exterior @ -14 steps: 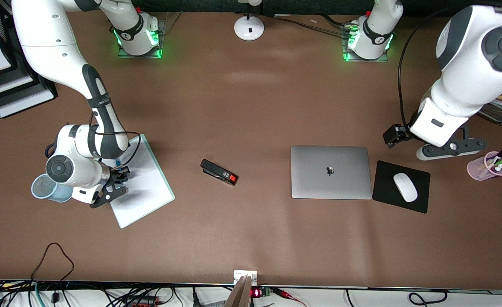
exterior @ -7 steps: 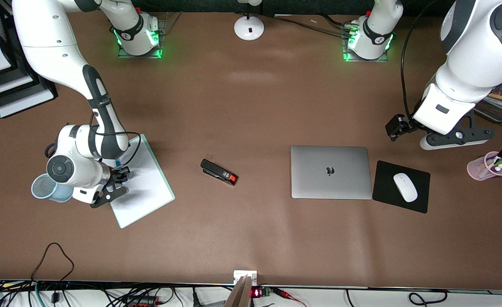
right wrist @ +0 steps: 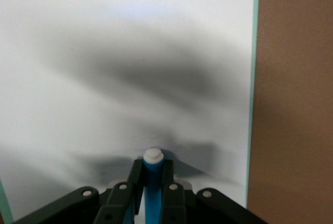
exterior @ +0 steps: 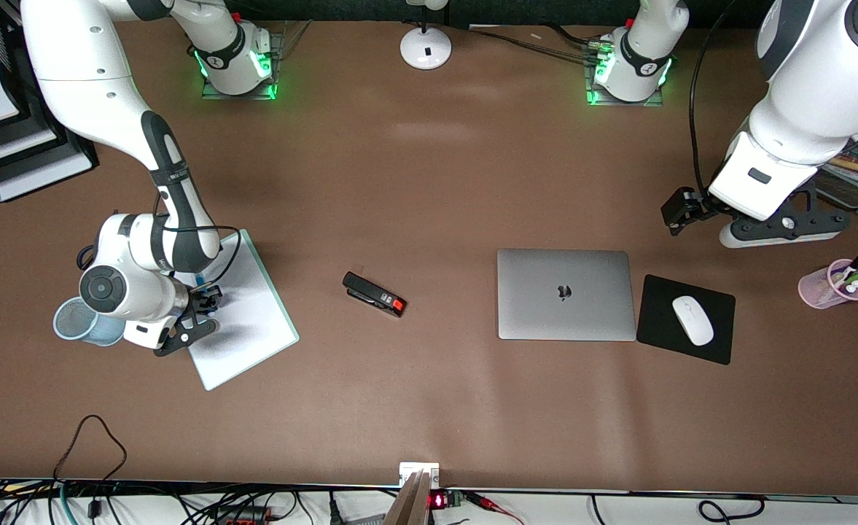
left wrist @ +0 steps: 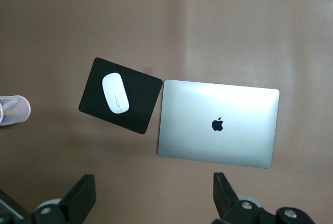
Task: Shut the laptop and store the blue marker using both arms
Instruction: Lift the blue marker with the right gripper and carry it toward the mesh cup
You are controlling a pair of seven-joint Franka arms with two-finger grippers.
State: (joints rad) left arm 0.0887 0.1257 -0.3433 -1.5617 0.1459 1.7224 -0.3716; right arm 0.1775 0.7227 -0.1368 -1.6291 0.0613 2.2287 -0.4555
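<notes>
The left gripper (exterior: 782,232) has drifted upward and a little rightward in the front view — a second ago it hung level with the laptop (exterior: 566,294) lid's upper edge, above the mouse pad (exterior: 686,319); now it sits higher, closer to the right edge of the frame. The left arm's big elbow joint has slid with it — mostly out of the upper right corner, uncovering more of the mesh tray (exterior: 857,179) there.
</notes>
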